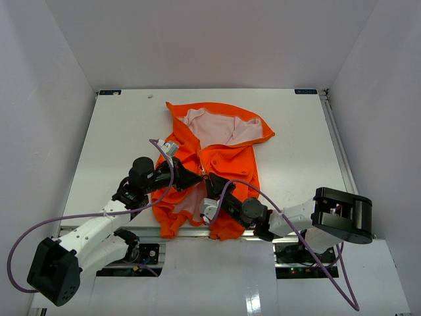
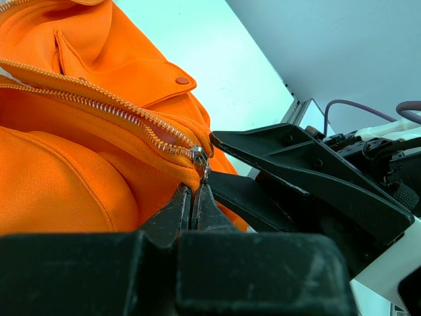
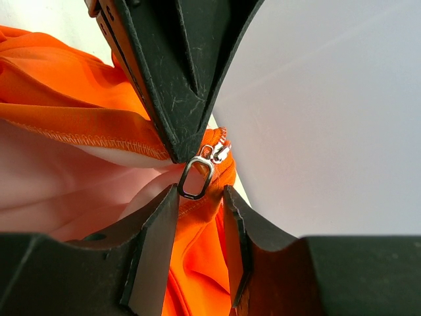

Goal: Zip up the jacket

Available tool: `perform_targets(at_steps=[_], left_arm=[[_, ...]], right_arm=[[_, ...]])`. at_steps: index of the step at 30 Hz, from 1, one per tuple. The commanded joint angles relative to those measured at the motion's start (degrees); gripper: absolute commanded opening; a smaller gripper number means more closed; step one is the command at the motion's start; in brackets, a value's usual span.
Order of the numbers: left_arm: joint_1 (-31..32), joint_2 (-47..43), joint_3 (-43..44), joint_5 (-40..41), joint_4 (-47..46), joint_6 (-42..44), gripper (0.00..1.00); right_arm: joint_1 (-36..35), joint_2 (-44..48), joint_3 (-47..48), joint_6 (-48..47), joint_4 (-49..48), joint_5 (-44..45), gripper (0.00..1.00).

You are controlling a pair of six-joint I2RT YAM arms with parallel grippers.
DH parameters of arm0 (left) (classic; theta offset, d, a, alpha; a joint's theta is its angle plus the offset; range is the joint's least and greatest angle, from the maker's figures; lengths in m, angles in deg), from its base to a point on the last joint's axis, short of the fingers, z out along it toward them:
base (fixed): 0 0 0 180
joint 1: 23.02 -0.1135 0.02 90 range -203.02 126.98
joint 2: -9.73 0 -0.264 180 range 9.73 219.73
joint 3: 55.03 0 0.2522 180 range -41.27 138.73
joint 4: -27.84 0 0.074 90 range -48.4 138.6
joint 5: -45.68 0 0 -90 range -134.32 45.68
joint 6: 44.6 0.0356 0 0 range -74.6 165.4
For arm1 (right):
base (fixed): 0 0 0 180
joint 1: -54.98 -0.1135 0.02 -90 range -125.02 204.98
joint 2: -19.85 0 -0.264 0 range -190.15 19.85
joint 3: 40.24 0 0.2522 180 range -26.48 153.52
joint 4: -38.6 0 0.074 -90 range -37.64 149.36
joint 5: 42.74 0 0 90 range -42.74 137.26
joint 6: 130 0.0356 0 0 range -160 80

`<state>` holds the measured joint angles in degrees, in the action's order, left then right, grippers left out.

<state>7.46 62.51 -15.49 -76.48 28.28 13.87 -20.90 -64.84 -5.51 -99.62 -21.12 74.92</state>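
Left hand [image 2: 193, 197] tight on jacket [image 2: 66, 184] beside zipper pull [image 3: 196, 178]

The jacket [image 1: 230, 161] shell is bright orange, unpatterned, with matching orange stitching along the hem. Its lining [image 1: 214, 125], upper centre of the top view, is pale pink-white. Zipper teeth [image 2: 105, 104] and pull [image 3: 196, 179] are bright silver metal on orange tape. My left tool [image 2: 193, 194] and right tool [image 3: 199, 196] are matte black with pale scuffs. The bench [image 1: 296, 151] is white; my cables [image 1: 59, 220] are purple.
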Motion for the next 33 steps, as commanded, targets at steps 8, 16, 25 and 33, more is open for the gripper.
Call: perform_targets(at_steps=[8,16,25,33], left_arm=[[-0.25,-0.13,1.03,-0.88,-1.28,0.06,0.00],[-0.25,-0.40,1.08,-0.94,-1.18,0.15,0.00],[-0.25,-0.48,1.11,-0.97,-1.01,0.24,0.00],[-0.16,0.14,0.68,-2.31,-0.83,0.68,0.00]], right_arm=[[-1.09,1.80,2.76,-1.52,-26.64,-1.63,0.38],[-1.20,0.87,3.18,-1.92,-25.49,-0.85,0.19],[-1.20,0.22,2.58,-1.90,-26.02,1.69,0.08],[1.31,2.70,7.74,-1.62,-15.32,1.83,0.08]])
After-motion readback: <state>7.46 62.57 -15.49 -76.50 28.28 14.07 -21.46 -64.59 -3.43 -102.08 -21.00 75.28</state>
